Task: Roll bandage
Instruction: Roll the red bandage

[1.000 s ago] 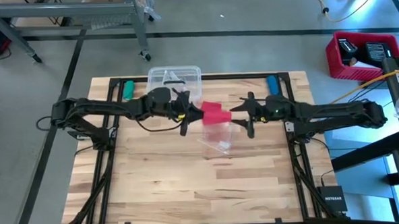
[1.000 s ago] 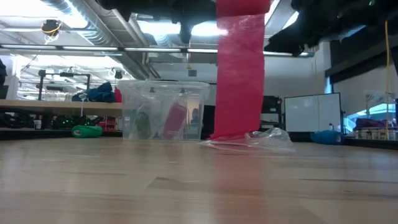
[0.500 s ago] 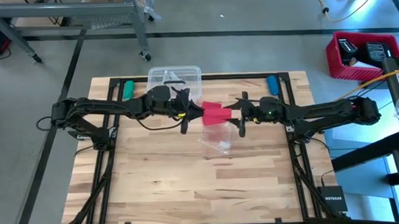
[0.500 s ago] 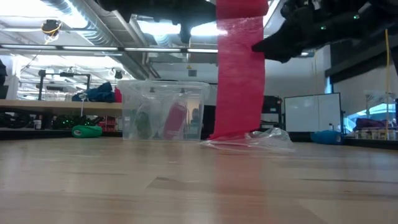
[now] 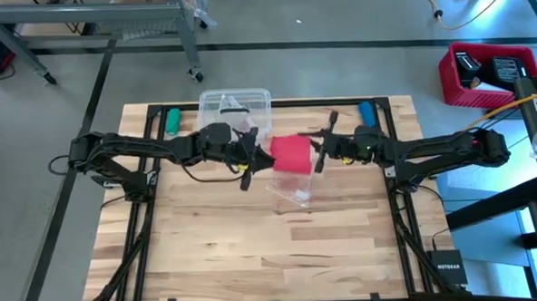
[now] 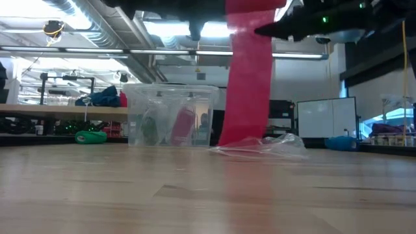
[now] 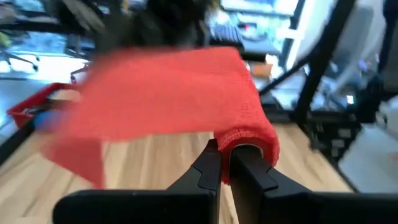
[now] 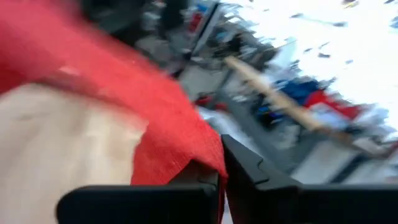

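The wooden counter carries everything, and the clear box at its far edge serves as the landmark. Just in front of the box, toward the right, the bandage is held up above the counter between the two arms. In the low view it hangs as a long red strip whose bottom end reaches the crumpled wrapper lying right of the box. The left tool sits directly in front of the box, its fingers pressed together on one rolled edge of the bandage. The right tool is farther right of the box, its fingers closed on the bandage's opposite edge.
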`<control>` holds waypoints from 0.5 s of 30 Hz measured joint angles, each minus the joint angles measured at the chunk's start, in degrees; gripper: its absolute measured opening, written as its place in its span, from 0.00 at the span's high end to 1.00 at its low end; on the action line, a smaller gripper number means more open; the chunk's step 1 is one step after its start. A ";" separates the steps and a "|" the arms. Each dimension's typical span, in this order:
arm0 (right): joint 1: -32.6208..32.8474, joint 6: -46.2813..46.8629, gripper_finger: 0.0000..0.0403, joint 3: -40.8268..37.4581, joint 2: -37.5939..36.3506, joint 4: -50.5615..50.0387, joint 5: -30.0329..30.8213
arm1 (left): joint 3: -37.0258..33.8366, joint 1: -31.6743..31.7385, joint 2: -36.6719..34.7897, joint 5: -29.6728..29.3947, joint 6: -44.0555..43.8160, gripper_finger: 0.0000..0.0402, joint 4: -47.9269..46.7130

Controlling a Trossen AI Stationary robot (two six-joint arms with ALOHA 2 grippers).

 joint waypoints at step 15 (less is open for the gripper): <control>-0.02 -11.22 0.98 5.63 -1.72 -5.68 7.47 | -0.04 -6.57 0.02 4.52 8.28 0.97 -7.52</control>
